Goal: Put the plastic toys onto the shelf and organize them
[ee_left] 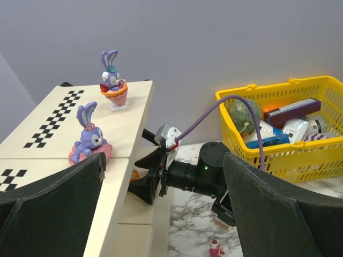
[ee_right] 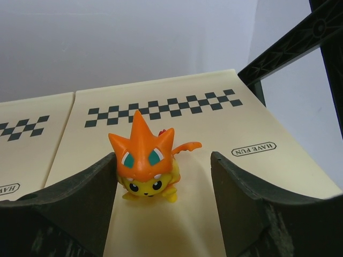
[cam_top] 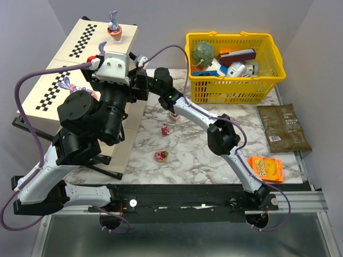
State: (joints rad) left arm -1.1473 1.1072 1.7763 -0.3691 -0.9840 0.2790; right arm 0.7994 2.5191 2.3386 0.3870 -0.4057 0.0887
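Right pincer [ee_right: 162, 159] spread wide, an orange-hooded yellow plastic figurine [ee_right: 146, 166] standing between its fingers on the beige checkered-strip shelf [ee_right: 214, 128]. Left pincer [ee_left: 163, 160] gapes empty near two purple plastic rabbits [ee_left: 88, 140] on the upper panels. Small pink figurines [cam_top: 161, 156] lie on the marble desk [cam_top: 193, 155].

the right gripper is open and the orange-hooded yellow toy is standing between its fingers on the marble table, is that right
Not quite. The right gripper is open and the orange-hooded yellow toy stands between its fingers, but it stands on a beige panel of the shelf, just below the checkered strip, not on the marble table. The right wrist view shows this.
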